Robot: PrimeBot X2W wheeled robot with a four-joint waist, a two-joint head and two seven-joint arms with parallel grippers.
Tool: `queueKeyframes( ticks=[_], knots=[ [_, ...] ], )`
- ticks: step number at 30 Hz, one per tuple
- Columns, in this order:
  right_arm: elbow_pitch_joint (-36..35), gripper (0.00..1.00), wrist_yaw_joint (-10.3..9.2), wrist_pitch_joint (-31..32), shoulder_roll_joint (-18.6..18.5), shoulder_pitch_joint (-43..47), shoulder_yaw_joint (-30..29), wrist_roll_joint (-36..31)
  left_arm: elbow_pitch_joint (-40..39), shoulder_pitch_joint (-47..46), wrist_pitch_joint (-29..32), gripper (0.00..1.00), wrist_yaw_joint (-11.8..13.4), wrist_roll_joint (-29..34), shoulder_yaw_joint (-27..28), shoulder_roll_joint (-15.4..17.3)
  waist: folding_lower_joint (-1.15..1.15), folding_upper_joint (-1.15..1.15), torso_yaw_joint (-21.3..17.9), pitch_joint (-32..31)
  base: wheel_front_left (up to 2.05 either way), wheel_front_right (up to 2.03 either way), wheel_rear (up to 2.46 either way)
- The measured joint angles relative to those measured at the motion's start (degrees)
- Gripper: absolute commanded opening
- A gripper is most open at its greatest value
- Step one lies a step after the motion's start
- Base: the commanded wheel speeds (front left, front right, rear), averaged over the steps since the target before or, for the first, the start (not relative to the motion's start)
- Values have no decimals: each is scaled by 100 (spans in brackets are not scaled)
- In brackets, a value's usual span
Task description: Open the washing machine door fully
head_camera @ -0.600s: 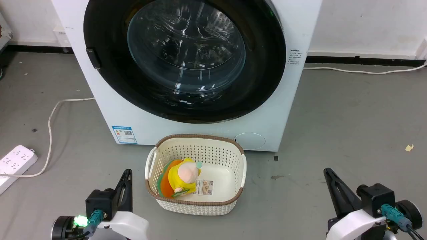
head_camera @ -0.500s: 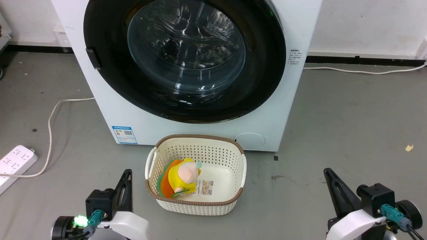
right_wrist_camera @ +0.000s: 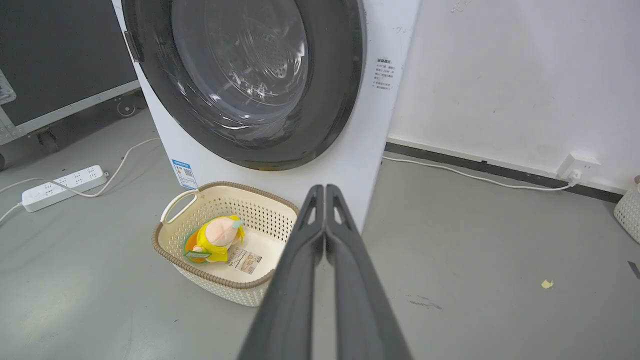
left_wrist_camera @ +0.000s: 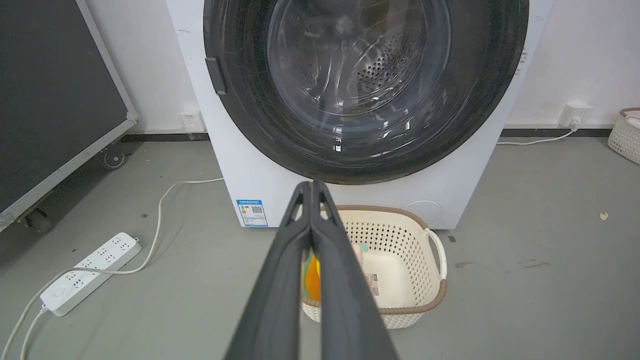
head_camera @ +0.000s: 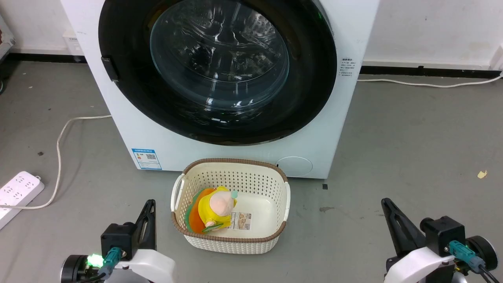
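Observation:
The white washing machine (head_camera: 165, 145) stands ahead on the grey floor. Its round glossy black door (head_camera: 310, 78) with the bulging glass centre (head_camera: 220, 55) lies flat against the front, closed. A small black handle (head_camera: 110, 69) sits on the door's left edge; the left wrist view has this handle (left_wrist_camera: 216, 76) at upper left. My left gripper (head_camera: 149, 204) rests low at the lower left, shut and empty, far from the door. My right gripper (head_camera: 386, 202) sits at the lower right, shut and empty too. Both fingertip pairs touch in the wrist views (left_wrist_camera: 310, 184) (right_wrist_camera: 324, 187).
A cream laundry basket (head_camera: 232, 241) holding a yellow plush toy (head_camera: 215, 206) stands on the floor right before the machine. A white power strip (head_camera: 17, 190) and its cable lie at the left. Another cable (head_camera: 424, 83) runs along the right wall. A black wheeled board (left_wrist_camera: 50, 100) leans at left.

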Motion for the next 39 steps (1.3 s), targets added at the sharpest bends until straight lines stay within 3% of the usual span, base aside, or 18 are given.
queueKeyframes(
  ticks=[39],
  knots=[
    [0,0,0,0,0,0,2,0,0,0,0,0,-1,1,2,0,0,0,0,0,0,0,0]
  ],
)
